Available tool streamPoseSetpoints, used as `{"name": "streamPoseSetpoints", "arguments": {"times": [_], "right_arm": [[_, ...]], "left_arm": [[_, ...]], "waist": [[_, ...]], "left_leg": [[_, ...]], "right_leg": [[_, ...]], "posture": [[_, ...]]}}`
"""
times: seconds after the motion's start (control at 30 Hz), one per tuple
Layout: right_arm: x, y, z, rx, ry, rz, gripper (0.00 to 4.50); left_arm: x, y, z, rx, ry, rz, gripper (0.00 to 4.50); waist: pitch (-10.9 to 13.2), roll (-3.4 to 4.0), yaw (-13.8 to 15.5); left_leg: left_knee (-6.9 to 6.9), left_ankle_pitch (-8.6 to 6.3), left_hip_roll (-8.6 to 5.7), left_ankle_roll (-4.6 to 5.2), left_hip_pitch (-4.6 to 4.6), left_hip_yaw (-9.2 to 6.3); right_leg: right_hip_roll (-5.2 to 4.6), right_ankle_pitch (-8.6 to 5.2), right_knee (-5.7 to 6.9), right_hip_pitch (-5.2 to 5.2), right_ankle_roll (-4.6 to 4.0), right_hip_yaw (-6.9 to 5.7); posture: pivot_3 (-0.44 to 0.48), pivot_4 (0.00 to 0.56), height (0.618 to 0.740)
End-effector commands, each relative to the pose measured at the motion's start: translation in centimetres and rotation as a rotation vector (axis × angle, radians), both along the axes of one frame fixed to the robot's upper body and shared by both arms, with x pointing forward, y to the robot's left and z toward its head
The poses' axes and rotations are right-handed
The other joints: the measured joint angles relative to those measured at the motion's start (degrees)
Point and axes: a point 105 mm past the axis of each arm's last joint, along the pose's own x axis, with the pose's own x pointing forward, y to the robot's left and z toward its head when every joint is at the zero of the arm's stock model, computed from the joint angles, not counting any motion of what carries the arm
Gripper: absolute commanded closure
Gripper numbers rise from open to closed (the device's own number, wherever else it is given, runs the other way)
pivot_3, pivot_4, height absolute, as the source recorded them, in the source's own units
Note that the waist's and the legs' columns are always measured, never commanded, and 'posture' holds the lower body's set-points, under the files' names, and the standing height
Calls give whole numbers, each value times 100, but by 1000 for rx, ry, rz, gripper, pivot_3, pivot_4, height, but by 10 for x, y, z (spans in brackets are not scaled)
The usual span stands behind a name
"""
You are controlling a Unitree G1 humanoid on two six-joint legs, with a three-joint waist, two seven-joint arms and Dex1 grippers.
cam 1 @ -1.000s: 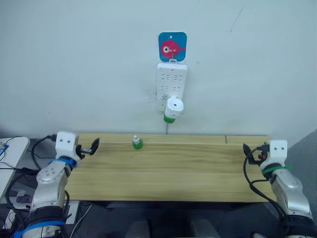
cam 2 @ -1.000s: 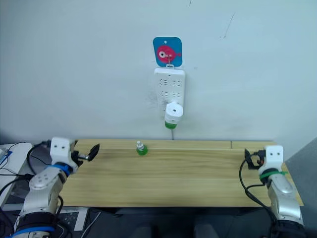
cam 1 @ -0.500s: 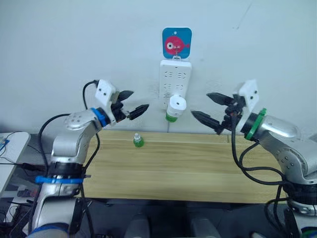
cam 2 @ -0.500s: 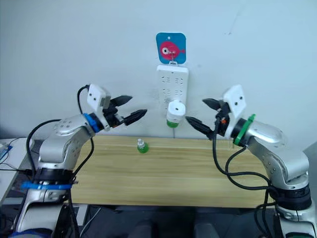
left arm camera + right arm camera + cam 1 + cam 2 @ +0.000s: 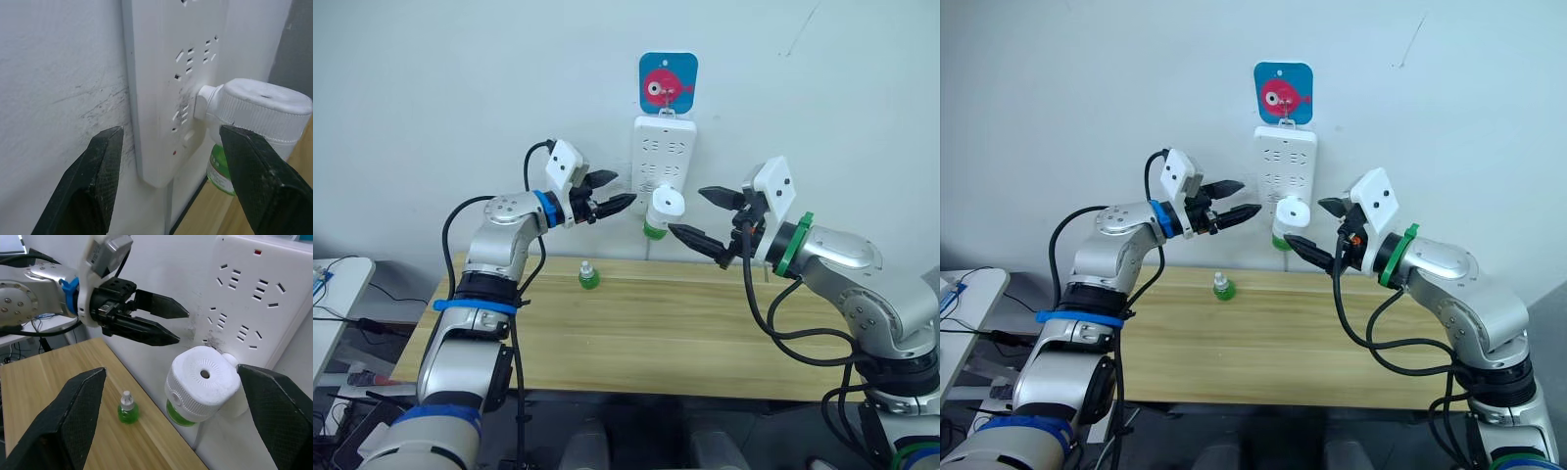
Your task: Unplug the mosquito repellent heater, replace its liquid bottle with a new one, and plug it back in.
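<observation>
Mosquito repellent heater (image 5: pixel 662 209) plugged into lower socket of white power strip (image 5: pixel 662 157) on wall, above desk's (image 5: pixel 705 343) far edge; green bottle (image 5: pixel 652 231) under it. Spare green bottle (image 5: pixel 588 277) upright on desk near far edge. Left claw (image 5: pixel 610 194) partly closed, just beside heater. Right claw (image 5: pixel 700 217) spread wide, flanking heater's other side, not touching.
</observation>
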Motion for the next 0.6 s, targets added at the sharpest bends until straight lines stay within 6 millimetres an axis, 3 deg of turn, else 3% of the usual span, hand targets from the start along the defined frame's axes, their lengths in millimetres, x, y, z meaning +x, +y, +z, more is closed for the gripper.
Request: {"name": "streamPoseSetpoints", "arguments": {"times": [0.03,0.43,0.6], "right_arm": [[-5,3,12,0,-66,-8,0],[-3,-8,7,11,-67,-105,0],[-1,-14,3,24,-54,-148,0]], "left_arm": [[5,-12,15,27,-70,-39,1229],[24,-26,12,98,-79,-35,1229],[22,-34,16,96,-84,-100,1229]], "waist": [[0,0,-4],[1,-1,-5],[4,-1,-22]], "left_leg": [[0,0,0,0,-1,-1],[5,0,-4,1,0,-9],[18,3,-7,4,2,-15]], "right_leg": [[0,0,-1,0,0,-1],[-1,0,-1,9,0,-9],[-1,11,0,18,17,-10]], "posture": [[30,130,740],[-5,137,740],[-19,143,740]]}}
